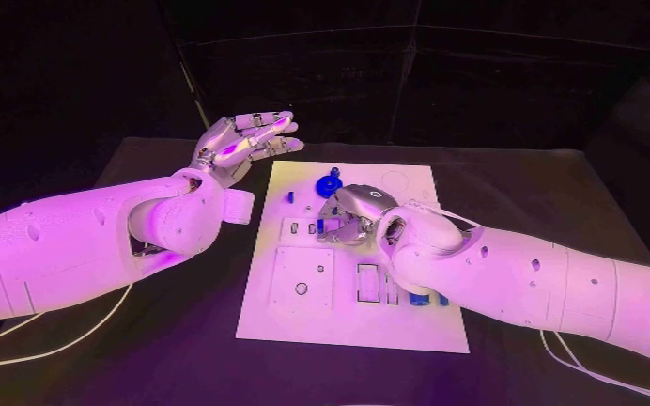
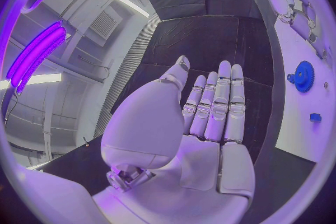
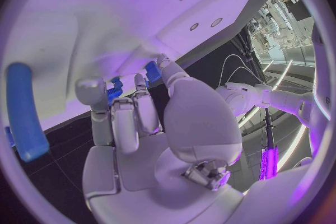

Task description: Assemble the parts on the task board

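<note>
White and flat, the task board point(image 1: 355, 317) lies in the middle of the black surface point(image 1: 542, 180). A blue gear point(image 1: 330, 183) stands near its far edge, and small blue parts point(image 1: 428, 300) sit by its right edge. The right robot hand point(image 1: 355, 214) is bent down over the board's middle, fingertips point(image 3: 153, 71) against small blue pieces point(image 3: 115, 89); whether it grips one, I cannot tell. The left robot hand point(image 1: 244, 146) hangs above the surface just beyond the board's far left corner, fingers straight, holding nothing.
</note>
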Available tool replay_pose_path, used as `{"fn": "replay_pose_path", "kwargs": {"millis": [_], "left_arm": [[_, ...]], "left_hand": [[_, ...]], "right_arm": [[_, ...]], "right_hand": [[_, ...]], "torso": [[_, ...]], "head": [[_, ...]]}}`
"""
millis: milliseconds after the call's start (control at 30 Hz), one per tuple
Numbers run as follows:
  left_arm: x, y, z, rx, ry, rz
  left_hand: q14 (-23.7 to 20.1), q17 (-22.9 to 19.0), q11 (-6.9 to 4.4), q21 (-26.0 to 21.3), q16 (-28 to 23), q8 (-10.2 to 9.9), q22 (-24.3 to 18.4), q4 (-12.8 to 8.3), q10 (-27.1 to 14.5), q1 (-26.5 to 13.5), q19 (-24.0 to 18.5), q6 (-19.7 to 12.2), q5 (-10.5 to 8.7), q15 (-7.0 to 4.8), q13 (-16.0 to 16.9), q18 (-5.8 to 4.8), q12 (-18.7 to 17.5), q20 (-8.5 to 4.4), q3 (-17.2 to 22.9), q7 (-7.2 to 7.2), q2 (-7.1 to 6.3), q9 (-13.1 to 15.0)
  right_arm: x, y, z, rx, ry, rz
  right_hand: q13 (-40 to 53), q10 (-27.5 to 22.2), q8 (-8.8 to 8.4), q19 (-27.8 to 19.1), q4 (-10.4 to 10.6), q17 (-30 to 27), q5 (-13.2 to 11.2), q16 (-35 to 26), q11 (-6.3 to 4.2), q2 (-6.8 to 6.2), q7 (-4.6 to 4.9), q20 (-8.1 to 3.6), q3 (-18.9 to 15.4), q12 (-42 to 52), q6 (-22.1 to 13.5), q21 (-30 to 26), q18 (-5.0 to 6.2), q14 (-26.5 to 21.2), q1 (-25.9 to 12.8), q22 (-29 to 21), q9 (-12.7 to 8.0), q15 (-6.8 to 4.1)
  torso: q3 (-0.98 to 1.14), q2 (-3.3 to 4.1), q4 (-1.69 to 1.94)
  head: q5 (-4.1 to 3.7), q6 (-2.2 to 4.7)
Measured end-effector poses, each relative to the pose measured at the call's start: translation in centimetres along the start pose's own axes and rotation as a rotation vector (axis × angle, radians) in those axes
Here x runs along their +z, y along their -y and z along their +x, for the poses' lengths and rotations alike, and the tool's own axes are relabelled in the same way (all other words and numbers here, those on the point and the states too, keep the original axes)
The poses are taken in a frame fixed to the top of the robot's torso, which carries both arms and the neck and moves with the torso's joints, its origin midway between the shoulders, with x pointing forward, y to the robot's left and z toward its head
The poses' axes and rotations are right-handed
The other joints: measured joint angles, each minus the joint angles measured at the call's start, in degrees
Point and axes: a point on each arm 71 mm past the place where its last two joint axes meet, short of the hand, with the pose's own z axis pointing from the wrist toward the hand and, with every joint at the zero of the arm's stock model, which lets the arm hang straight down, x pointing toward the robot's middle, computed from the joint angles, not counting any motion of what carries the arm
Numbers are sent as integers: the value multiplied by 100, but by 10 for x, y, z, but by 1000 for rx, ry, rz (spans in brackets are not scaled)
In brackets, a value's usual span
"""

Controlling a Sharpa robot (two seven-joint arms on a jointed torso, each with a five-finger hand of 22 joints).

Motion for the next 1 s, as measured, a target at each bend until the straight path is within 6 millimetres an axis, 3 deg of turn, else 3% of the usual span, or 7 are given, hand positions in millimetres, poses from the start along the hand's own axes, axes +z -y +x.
{"fn": "replay_pose_path", "kwargs": {"millis": [400,533,633,833,867,900,1000], "left_arm": [[0,0,-2,2,4,-1],[1,0,-5,5,8,-2],[2,0,-7,8,8,-5],[3,-2,-10,45,-27,-29],[3,-3,-11,62,-42,-42],[4,-3,-11,77,-57,-53],[3,-7,-11,138,-113,-107]], "left_hand": [[24,7,12,0,0,-14,-1,-28,12,-17,16,0,0,19,3,0,0,-11,7,0,17,0],[176,40,-34,0,0,-14,-5,-67,117,-5,139,81,0,-48,15,0,0,-37,-1,29,52,13],[560,126,-126,95,169,59,37,-89,362,-10,401,262,0,-165,45,0,76,-126,-6,-54,115,36],[1943,621,-509,689,1027,186,314,-57,1256,-154,1486,679,0,-624,135,0,384,-578,-38,-367,195,72],[2047,833,-608,844,1347,217,390,-13,1532,-238,1736,767,12,-717,195,-1,511,-679,-82,-454,179,88],[2077,1572,-732,1042,2162,274,488,42,1809,-351,2038,900,32,-805,283,-2,665,-801,-137,-531,160,117],[2090,4914,-916,1582,5353,388,771,169,2330,-603,2735,1130,36,-1029,571,-2,1086,-1045,-279,-719,139,203]], "right_arm": [[-10,0,-6,36,64,-14],[-20,2,-11,56,94,-31],[-29,5,-16,76,118,-56],[-45,12,-32,151,139,-133],[-48,14,-40,179,150,-145],[-49,16,-46,201,158,-151],[-55,26,-67,275,181,-154]], "right_hand": [[0,-132,-1,-58,257,0,125,-34,92,-43,88,58,-559,-106,-358,-67,0,-1,126,-127,7,83],[0,-152,0,-58,329,0,141,-34,113,-62,108,58,-691,-106,-435,-67,1,-1,200,-135,6,83],[0,-163,7,-78,343,0,170,-34,101,-16,128,78,-736,-130,-455,-67,0,-1,246,-150,6,83],[-88,-271,75,-266,336,-1,201,-157,101,171,141,103,-795,-236,-524,-257,7,0,488,-463,22,123],[-146,-347,89,-345,330,-1,208,-204,96,186,141,96,-801,-291,-524,-330,71,0,550,-605,22,123],[-208,-392,89,-410,330,-1,208,-241,102,211,141,96,-802,-348,-524,-395,93,0,588,-729,22,123],[-282,-439,89,-458,314,-1,237,-266,92,250,141,88,-818,-397,-524,-466,93,0,627,-866,22,123]], "torso": [[3,1,0],[3,-4,0],[3,-12,-7],[6,-27,-7],[7,-34,-7],[8,-41,-7],[13,-70,-1]], "head": [[13,5],[25,5],[30,21],[32,52],[32,55],[30,59],[15,59]]}}
